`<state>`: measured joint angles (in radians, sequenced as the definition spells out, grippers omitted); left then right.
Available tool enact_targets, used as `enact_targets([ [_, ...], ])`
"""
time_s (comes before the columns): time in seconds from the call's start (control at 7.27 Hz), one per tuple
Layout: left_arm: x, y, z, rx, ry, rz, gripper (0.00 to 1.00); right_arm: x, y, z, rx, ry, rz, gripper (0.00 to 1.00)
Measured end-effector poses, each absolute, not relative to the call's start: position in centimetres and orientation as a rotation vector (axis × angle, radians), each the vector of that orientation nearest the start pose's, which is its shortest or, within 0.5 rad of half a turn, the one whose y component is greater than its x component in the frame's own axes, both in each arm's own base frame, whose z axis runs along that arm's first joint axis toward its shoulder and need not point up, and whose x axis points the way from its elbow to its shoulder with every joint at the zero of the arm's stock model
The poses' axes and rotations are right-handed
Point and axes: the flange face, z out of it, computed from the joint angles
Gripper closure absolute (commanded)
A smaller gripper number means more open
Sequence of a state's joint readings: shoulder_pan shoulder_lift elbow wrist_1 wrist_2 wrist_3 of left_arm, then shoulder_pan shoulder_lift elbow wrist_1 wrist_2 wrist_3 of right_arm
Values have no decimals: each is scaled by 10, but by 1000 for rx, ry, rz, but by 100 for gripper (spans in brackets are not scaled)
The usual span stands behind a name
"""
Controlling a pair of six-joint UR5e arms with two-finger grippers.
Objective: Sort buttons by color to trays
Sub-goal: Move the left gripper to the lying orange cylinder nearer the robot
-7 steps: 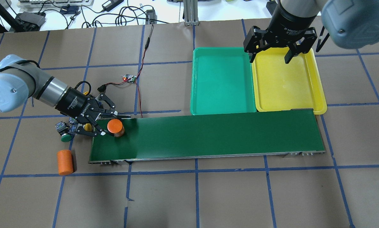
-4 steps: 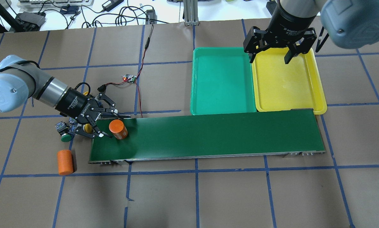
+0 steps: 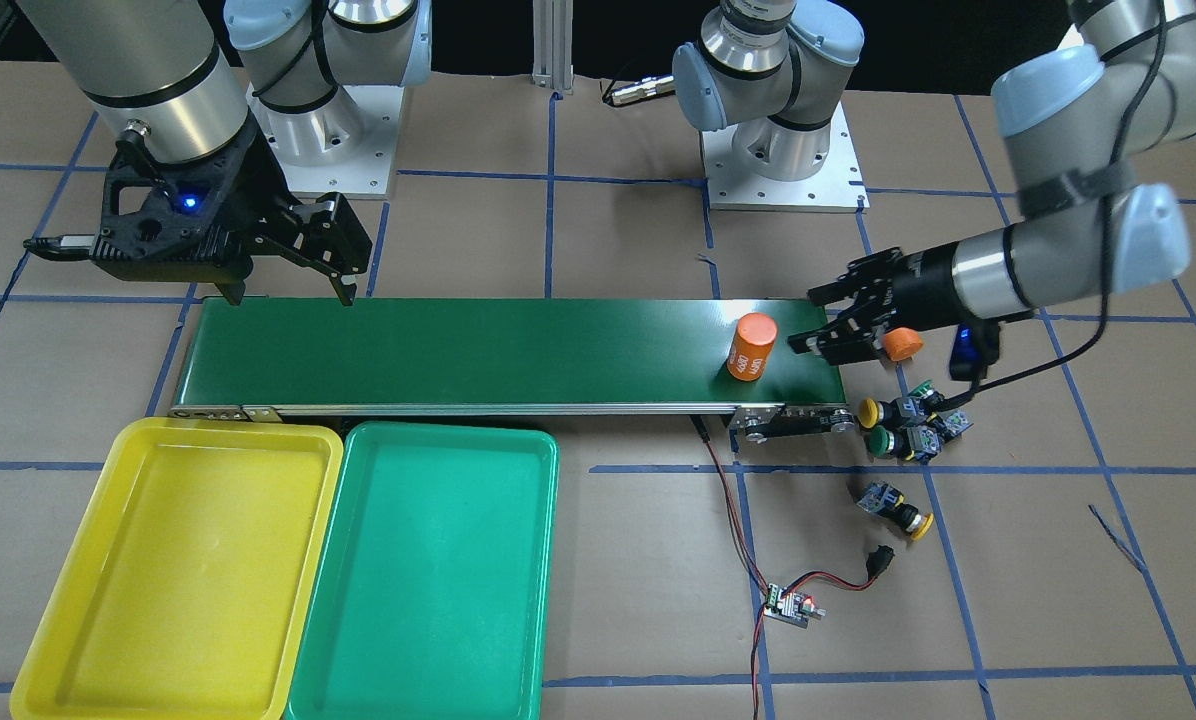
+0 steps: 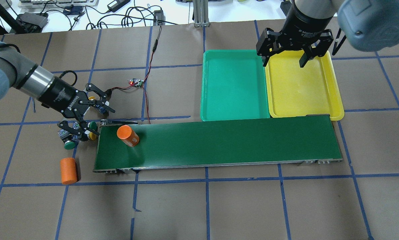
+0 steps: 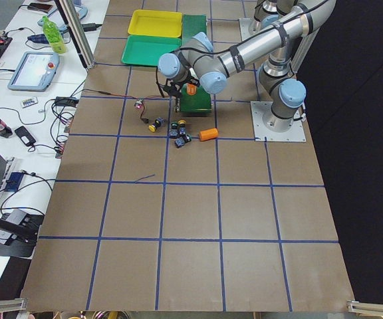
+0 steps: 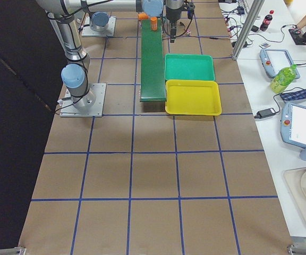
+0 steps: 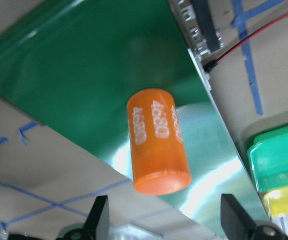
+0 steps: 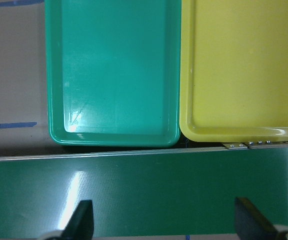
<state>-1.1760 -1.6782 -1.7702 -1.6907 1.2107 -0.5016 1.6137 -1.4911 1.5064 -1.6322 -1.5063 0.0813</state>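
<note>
My left gripper point(image 3: 806, 320), fingers apart and empty, hangs beside the yellow- and green-capped push-buttons point(image 3: 878, 441) towards the table's left edge — to pick one, I judge; my right gripper point(image 4: 283, 62), likewise spread, hovers near the shallow yellow plastic tray point(image 4: 303, 90) and its green twin point(image 4: 233, 86), ready to sort.

We found the green tray point(image 8: 111, 75) and the yellow tray point(image 8: 244, 70) to be smooth, glossy plastic, with highlights along their floors. The conveyor belt point(image 8: 134, 195) looked slick and shiny, mirroring the light, with a bare metal rail point(image 3: 478, 408) at its edge. The orange cylinder point(image 7: 156, 142) was duller, with white print. Matt brown paper covered the table point(image 4: 246, 210), lined with blue tape point(image 4: 169, 117).
</note>
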Motion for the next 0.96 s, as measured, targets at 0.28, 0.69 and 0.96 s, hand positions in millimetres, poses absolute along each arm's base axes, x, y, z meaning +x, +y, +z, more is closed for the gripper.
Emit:
enact_targets([
  [0.28,81,-499,375,-1186,3053,522,1,162,-524,486,57,3073,-65,0],
  [0.69,145,-474,344,-896,3128,446,2,162,-524,485,57,3073,-65,0],
  [0.96,147,-450,301,-799,3133,347,2,162,-524,486,57,3073,-66,0],
])
